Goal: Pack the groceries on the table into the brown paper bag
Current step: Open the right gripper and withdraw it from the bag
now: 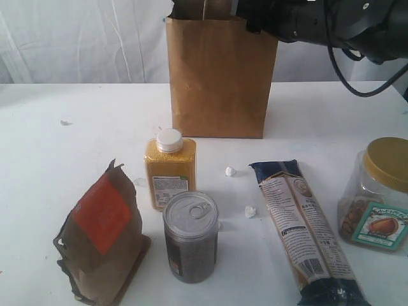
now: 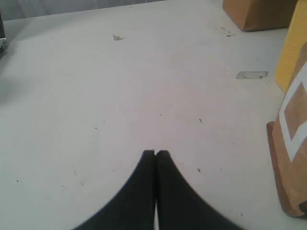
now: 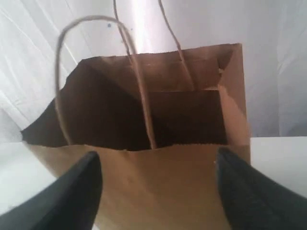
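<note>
- Hovering at the upper rim of the brown paper bag [image 3: 158, 191], the right gripper [image 3: 157, 155] has its two dark fingers [image 3: 72, 196] spread wide. Nothing is pinched between them, and only the bag's front wall shows in the gap.
- The bag stands upright on the bench [image 1: 64, 159] with its open mouth just ahead of that gripper, and its thin handles [image 3: 141, 96] rise past the rim. The inside is dark, so what it holds cannot be made out.
- In the exterior view the right arm [image 1: 319, 22] reaches in beside the bag's top edge. The gripper itself is hard to pick out there.
- The left gripper [image 2: 155, 154] is pressed together, tips touching, with nothing between them, well above bare bench.
- Ahead of the left gripper and off to one side stands the orange-labelled brown pouch [image 2: 292, 143]. The yellow-grain bottle [image 2: 293, 52] is farther ahead on that same side, and the bag's base is farther still.
- The groceries sit on the bench, below the right gripper and well apart from it. The bottle, white cap up, is the one closest to the bag. The silver pull-tab can [image 1: 190, 236] stands upright beyond it, with the pouch beside the can.
- The long pasta packet [image 1: 306, 236] lies flat, running away from the right gripper. The gold-lidded clear jar [image 1: 377, 197] stands upright near it, apart from it.
- Two white scraps [image 1: 231, 171] lie on the bench between the bottle and the packet.
</note>
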Robot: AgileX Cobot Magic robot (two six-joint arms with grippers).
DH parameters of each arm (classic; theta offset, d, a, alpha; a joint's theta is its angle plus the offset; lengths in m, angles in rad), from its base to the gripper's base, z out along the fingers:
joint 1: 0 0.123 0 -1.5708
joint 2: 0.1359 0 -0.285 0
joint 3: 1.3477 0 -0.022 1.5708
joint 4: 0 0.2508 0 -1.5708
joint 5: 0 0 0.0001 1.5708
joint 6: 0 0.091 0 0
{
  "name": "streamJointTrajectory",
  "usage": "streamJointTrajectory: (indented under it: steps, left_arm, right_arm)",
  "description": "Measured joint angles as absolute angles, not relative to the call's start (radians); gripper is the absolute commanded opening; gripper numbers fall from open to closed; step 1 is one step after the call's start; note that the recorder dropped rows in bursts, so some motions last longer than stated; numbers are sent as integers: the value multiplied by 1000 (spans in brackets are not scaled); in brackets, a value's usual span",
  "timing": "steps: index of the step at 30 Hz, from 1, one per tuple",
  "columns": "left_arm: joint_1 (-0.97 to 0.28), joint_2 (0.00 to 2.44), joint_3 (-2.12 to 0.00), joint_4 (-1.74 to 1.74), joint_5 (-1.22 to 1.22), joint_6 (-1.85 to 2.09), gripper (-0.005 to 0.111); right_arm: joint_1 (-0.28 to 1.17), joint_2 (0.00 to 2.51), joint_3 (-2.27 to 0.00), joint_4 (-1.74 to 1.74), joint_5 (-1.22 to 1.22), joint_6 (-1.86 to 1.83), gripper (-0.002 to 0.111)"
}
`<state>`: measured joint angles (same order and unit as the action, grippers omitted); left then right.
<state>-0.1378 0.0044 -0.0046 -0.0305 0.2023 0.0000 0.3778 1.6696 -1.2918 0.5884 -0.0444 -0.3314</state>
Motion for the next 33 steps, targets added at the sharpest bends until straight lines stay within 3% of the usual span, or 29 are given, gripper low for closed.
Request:
streamJointTrajectory:
  steps: [5,12,21,27,33]
  left_arm:
    - [-138,4,-5,-30,202,0,0]
    - [-138,4,-5,-30,202,0,0]
    - [-138,4,-5,-30,202,0,0]
    - [-138,4,-5,-30,202,0,0]
    - [-138,4,-5,-30,202,0,0]
  right_arm:
    - [378,1588,-1292,578,58,-335,41]
    - [378,1421,-1293,266,385,-381,0]
    - [378,1343,-1223,-299,884,-102,0]
    - [385,1334,-1101,-159,807,-78,0]
    - [416,1337,-984,176,664,-281,0]
